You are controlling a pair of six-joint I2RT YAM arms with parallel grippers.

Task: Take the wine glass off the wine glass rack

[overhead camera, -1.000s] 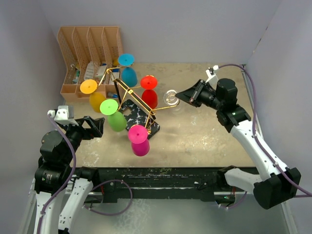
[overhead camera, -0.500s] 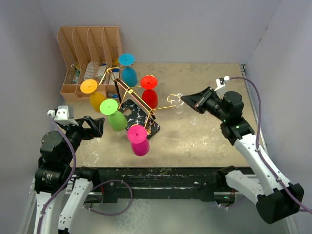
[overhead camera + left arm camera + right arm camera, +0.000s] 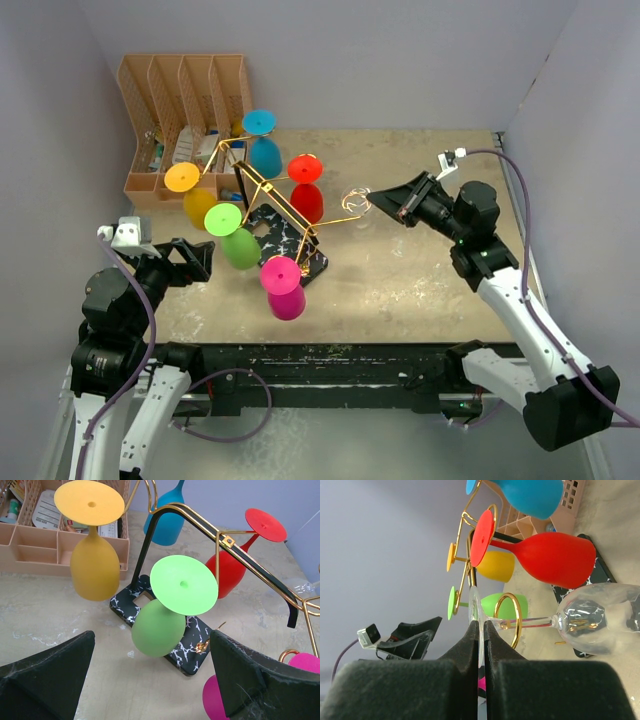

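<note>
The wine glass rack (image 3: 290,212) is gold wire on a black marbled base (image 3: 200,650) mid-table. A clear wine glass (image 3: 600,617) hangs upside down at the end of the rack's right arm. Its stem crosses the gold scroll ring (image 3: 518,611). My right gripper (image 3: 480,627) is shut on the edge of the glass's foot. From above the glass (image 3: 362,212) is faint beside that gripper (image 3: 380,207). My left gripper (image 3: 152,645) stands open near the rack's left side, holding nothing, and shows from above too (image 3: 195,258).
Several coloured glasses hang upside down on the rack: yellow (image 3: 196,200), green (image 3: 238,245), blue (image 3: 264,155), red (image 3: 307,198), magenta (image 3: 287,295). An orange-brown slotted organiser (image 3: 185,110) stands at the back left. Grey walls close in both sides.
My right gripper has barely moved, and the clear glass is still on the rack's right arm at its scroll end. The left arm has not moved.
</note>
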